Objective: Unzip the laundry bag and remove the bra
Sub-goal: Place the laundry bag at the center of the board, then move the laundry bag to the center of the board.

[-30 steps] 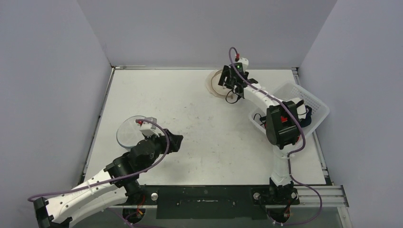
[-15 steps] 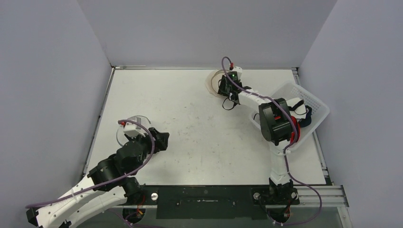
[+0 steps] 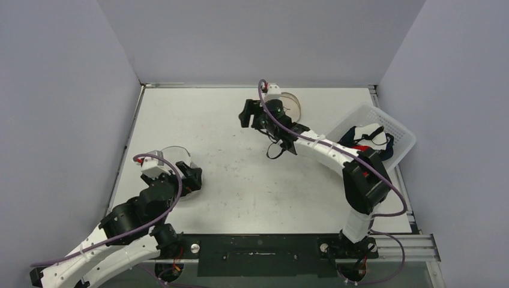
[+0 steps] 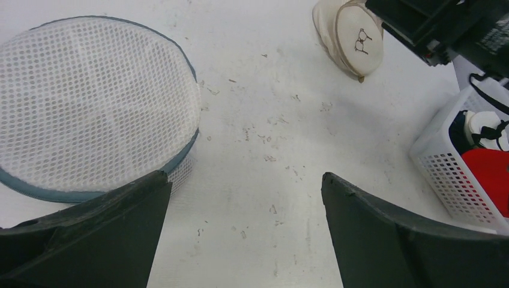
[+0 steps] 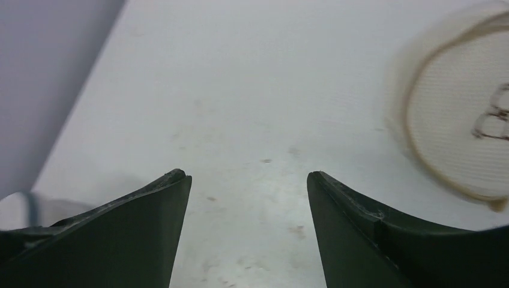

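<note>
A round white mesh laundry bag (image 3: 170, 154) with a blue-grey rim lies at the table's left; it fills the upper left of the left wrist view (image 4: 90, 102). It looks zipped; no bra shows. My left gripper (image 3: 193, 177) is open and empty just right of the bag, its left finger (image 4: 108, 222) by the rim. My right gripper (image 3: 245, 113) is open and empty, hovering left of a round beige pouch (image 3: 290, 105) with a glasses drawing, which shows at the right of the right wrist view (image 5: 462, 120).
A white slatted basket (image 3: 401, 133) holding black, red and white garments stands at the right edge, also in the left wrist view (image 4: 447, 168). Grey walls enclose the table on three sides. The beige pouch shows far in the left wrist view (image 4: 351, 36).
My right gripper has swung left, off the beige pouch, over bare table. My left arm has drawn back left and nearer, its gripper now beside the mesh bag.
</note>
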`<state>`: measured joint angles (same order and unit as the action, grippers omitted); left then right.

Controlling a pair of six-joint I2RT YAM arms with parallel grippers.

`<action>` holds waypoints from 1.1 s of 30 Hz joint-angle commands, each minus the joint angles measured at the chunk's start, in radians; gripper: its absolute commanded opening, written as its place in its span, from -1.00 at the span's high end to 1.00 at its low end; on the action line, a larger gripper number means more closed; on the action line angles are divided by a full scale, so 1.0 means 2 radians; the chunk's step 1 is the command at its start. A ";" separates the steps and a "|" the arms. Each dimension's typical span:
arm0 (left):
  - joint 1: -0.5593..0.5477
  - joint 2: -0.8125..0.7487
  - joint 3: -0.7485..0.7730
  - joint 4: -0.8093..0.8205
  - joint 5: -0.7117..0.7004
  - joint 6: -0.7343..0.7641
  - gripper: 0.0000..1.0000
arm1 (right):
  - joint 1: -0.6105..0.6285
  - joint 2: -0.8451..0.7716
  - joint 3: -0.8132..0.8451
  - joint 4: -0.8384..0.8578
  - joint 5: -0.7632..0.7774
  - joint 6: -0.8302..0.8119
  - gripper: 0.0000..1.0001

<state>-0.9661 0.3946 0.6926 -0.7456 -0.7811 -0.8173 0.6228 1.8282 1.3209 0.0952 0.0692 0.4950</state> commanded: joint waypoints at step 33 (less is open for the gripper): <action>0.001 -0.131 0.046 -0.109 -0.088 -0.059 -0.93 | 0.235 0.099 0.107 0.041 -0.101 0.146 -0.40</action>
<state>-0.9657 0.1436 0.7963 -0.9550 -0.9688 -0.9302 1.0935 1.9942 1.4815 0.1989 -0.1352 0.7502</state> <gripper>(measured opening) 0.962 0.735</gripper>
